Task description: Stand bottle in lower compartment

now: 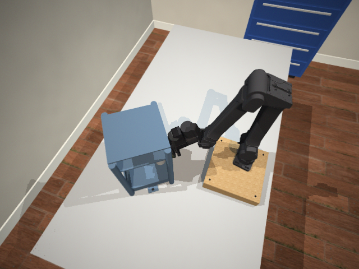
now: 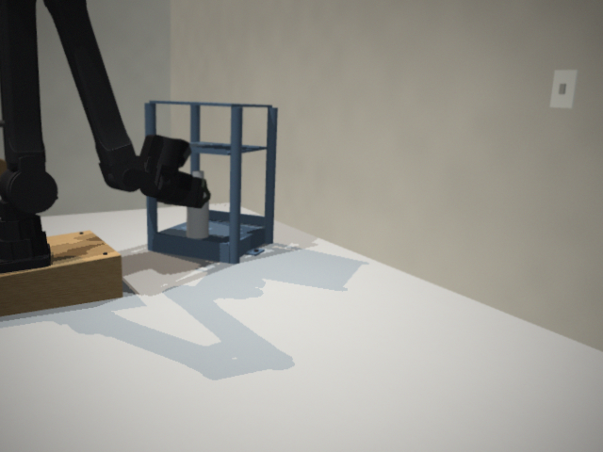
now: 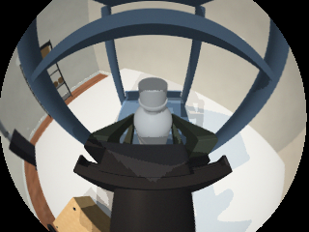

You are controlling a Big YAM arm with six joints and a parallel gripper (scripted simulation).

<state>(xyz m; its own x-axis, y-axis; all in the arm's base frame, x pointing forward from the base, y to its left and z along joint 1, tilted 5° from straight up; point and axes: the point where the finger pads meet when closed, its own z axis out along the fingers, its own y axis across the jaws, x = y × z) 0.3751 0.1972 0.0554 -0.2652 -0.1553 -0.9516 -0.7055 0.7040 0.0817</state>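
Note:
The pale grey bottle point(image 2: 197, 221) point(image 3: 154, 122) stands upright, cap up, inside the lower compartment of the blue shelving unit point(image 1: 134, 131) point(image 2: 236, 185) point(image 3: 174, 22). In the exterior view its base looks level with the compartment's floor, behind the front lip; I cannot tell whether it touches. My gripper point(image 1: 174, 152) point(image 2: 199, 192) point(image 3: 153, 117) reaches in from the shelf's open side and is shut on the bottle's upper body, just below the cap. The shelf's top hides the bottle almost fully in the top view.
The arm's wooden base board point(image 1: 234, 176) point(image 2: 58, 277) lies just right of the shelf. The shelf's posts and middle shelf plate point(image 2: 228, 147) stand close around the gripper. A blue drawer cabinet point(image 1: 289, 26) stands beyond the table's far corner. A wall runs along the table's left side.

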